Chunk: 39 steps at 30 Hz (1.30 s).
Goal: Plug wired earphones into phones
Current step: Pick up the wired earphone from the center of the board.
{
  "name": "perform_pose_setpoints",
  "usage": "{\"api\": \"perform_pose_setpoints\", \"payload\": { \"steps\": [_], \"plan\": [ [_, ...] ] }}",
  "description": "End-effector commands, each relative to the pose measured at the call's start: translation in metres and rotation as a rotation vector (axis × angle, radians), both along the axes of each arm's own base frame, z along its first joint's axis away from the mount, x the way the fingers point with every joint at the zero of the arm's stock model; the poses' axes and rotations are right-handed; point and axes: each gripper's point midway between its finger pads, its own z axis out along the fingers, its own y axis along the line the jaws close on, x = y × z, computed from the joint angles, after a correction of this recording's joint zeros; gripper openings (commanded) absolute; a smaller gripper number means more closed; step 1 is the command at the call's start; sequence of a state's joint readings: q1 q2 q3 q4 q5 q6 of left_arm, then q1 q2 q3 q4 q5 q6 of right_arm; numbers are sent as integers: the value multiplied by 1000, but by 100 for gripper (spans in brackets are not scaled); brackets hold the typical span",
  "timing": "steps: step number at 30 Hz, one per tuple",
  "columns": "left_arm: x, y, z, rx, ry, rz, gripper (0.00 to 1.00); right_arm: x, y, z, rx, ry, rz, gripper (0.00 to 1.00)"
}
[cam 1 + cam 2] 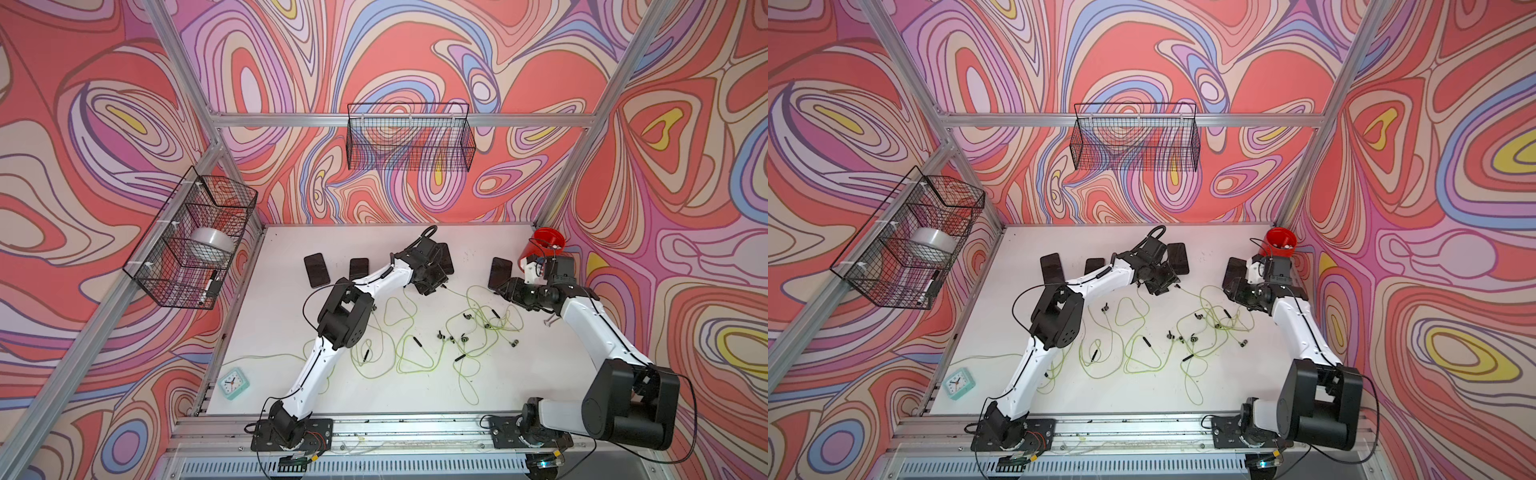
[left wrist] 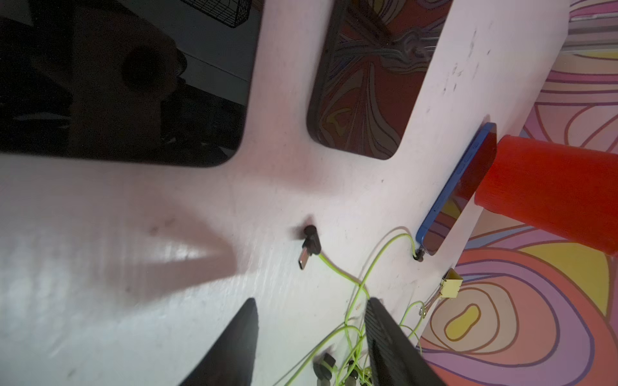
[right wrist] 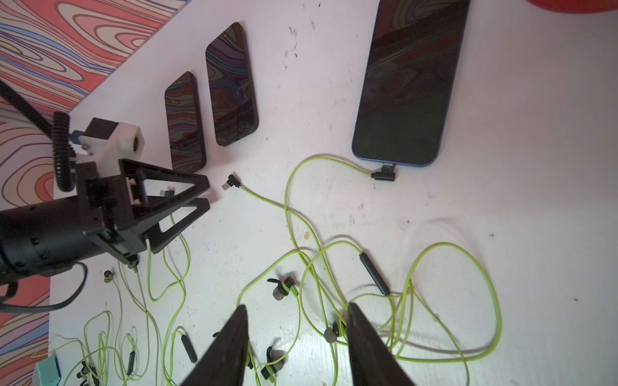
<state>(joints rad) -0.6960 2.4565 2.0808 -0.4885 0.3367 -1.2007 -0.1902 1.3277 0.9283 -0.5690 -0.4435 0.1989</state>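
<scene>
The left gripper (image 2: 311,302) hovers low over the white worktop (image 1: 519,395), its jaws parted and grasping nothing. A loose plug (image 2: 309,245) lies flat on the worktop just ahead of its tips, short of a black phone (image 2: 361,87). The right gripper (image 3: 297,307) hangs above the tangle of wired earphones (image 3: 374,274), jaws likewise parted and empty. Near it, a blue-edged phone (image 3: 408,83) has a second plug (image 3: 384,173) at its bottom edge; whether that plug is fully seated I cannot tell.
</scene>
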Motion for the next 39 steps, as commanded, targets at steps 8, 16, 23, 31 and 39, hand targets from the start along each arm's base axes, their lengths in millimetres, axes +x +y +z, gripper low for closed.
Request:
{"api": "perform_pose_setpoints", "payload": {
  "steps": [8,16,23,31,39],
  "plan": [
    [-3,-2,-33,53,53,22,37,-12,4,-3,-17,14,34,48],
    [-3,-2,-41,52,65,30,21,-12,5,-3,-12,16,38,47],
    [-2,-2,-44,44,61,37,14,-9,11,-1,35,10,41,47],
    [4,2,-47,20,47,55,21,-8,19,2,60,-2,61,47],
    [9,0,-46,-19,32,56,20,-11,21,1,66,2,74,46]
  ]
}}
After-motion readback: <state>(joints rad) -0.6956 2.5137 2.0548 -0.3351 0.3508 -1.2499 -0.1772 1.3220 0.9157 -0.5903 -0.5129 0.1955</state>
